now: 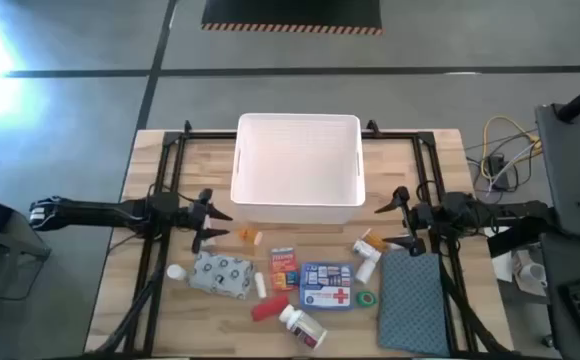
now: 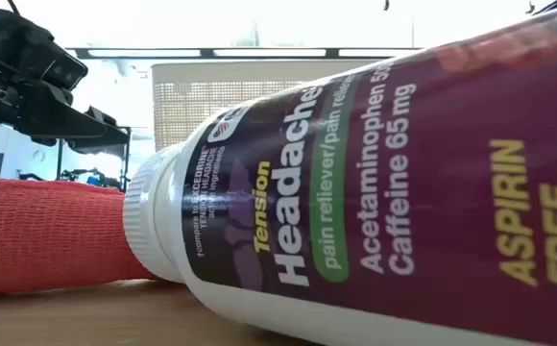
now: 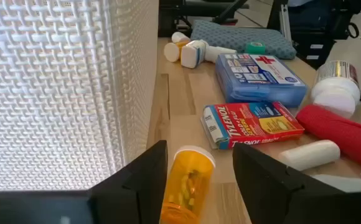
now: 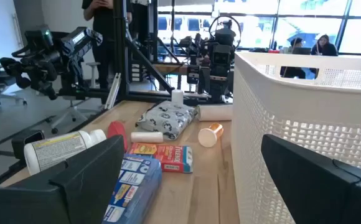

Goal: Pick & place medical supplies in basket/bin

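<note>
The white perforated bin (image 1: 298, 165) stands at the table's far middle. The supplies lie near of it: an orange vial (image 1: 250, 236), a grey patterned pack (image 1: 220, 272), a red-blue box (image 1: 284, 268), a blue red-cross pouch (image 1: 327, 286), a red tube (image 1: 268, 308), a green tape roll (image 1: 368, 298) and white bottles (image 1: 368, 260). My left gripper (image 1: 217, 225) hovers open by the bin's near left corner. In its wrist view the vial (image 3: 187, 183) lies on its side between the fingers, apart from both. My right gripper (image 1: 390, 213) hovers open by the bin's near right corner.
A teal-grey cloth mat (image 1: 413, 300) covers the near right part of the table. A large pill bottle (image 2: 375, 192) lies on its side and fills the low view, beside the red tube (image 2: 48, 235). The bin's wall (image 4: 274, 106) is close beside the right gripper. People stand in the room beyond.
</note>
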